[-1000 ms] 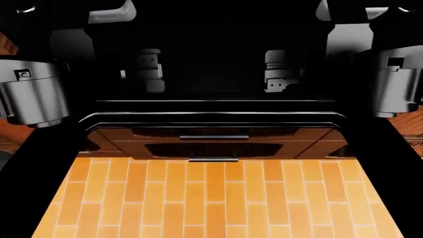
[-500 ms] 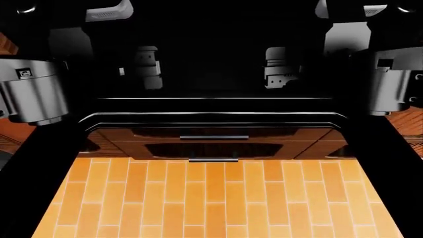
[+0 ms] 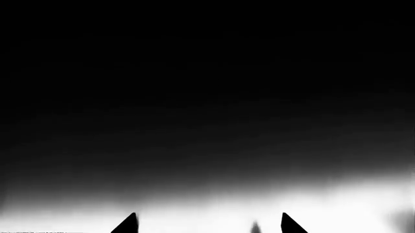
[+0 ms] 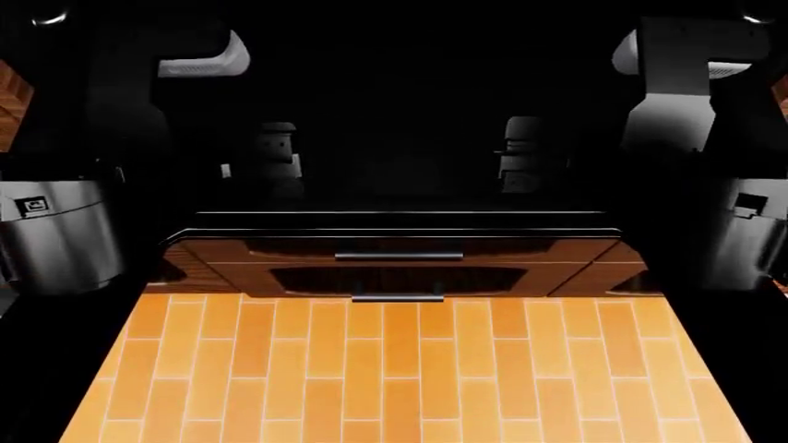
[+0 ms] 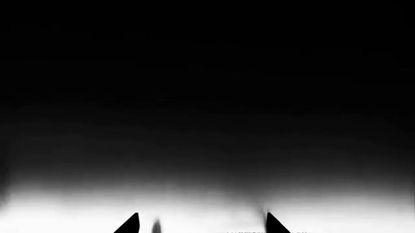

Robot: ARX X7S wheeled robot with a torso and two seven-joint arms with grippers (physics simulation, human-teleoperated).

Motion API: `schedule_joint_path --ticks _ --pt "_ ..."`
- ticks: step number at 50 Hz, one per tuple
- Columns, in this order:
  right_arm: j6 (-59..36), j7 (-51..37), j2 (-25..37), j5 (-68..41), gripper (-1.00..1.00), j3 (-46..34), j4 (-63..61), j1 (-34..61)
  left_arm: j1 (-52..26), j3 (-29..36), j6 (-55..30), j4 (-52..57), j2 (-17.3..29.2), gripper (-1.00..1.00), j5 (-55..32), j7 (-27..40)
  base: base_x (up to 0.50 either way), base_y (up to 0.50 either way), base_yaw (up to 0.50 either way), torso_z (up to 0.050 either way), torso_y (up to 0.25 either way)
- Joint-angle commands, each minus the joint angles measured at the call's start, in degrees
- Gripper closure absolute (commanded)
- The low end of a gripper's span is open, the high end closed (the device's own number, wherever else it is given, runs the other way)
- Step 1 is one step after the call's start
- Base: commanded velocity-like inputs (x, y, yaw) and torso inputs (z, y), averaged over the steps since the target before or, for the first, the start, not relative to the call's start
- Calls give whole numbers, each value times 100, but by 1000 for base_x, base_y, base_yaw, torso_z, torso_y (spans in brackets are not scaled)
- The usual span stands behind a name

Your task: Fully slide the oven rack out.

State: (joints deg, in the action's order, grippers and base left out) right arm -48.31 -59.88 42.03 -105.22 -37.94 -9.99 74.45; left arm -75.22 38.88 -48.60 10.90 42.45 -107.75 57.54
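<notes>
The oven rack (image 4: 394, 213) shows in the head view as a thin dark shelf with a pale front edge across the oven mouth, just above the door's rim. My left gripper (image 4: 279, 157) and right gripper (image 4: 525, 152) both reach into the dark cavity above the rack and are dim there. In the left wrist view the left gripper (image 3: 209, 228) has its two dark fingertips wide apart with nothing between them. The right gripper (image 5: 202, 228) looks the same in the right wrist view. Both wrist views show only a pale blurred surface and darkness beyond.
Below the rack's edge lie brown wooden drawer fronts (image 4: 221, 263), with two short bar handles (image 4: 399, 255) showing on them. An orange plank floor (image 4: 394, 369) fills the near part. My forearms (image 4: 55, 231) flank the oven at both sides.
The rack's pale front edge has come nearer to me, now close over the door's rim. Both arms have drawn back and lower in the view.
</notes>
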Motion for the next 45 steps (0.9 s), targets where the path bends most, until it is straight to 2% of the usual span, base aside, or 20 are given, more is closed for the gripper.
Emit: schedule_joint_path --ticks 1,12,24,34,40,45 --pt "-850 -273 468 -1014 -100 -800 254 -1745 1722 1082 -724 -1058 231 -100 -790 231 0 0 -3 -14 -25" --pt "-478 -140 1022 -921 -100 -723 -243 -2619 2709 1185 -391 -826 544 -100 -461 -151 -7 0 -4 -11 -27" --pt "-225 1 1471 -741 -100 -772 -740 -3409 3217 1341 -384 -641 844 -100 -481 -182 -7 -1 -7 -13 -29" --pt "312 357 1656 -337 -100 -799 -926 -4287 4027 1377 169 -609 904 -100 -13 -684 -6 -3 -8 -14 -30" --pt "890 550 1839 -81 -100 -812 -1241 -5102 4402 1402 338 -465 1066 -100 -28 -739 -4 -4 -8 -14 -29" --pt "1101 667 1982 23 -100 -817 -1352 -5426 4595 1432 415 -366 1129 -100 8 -795 -5 -4 -10 -14 -28"
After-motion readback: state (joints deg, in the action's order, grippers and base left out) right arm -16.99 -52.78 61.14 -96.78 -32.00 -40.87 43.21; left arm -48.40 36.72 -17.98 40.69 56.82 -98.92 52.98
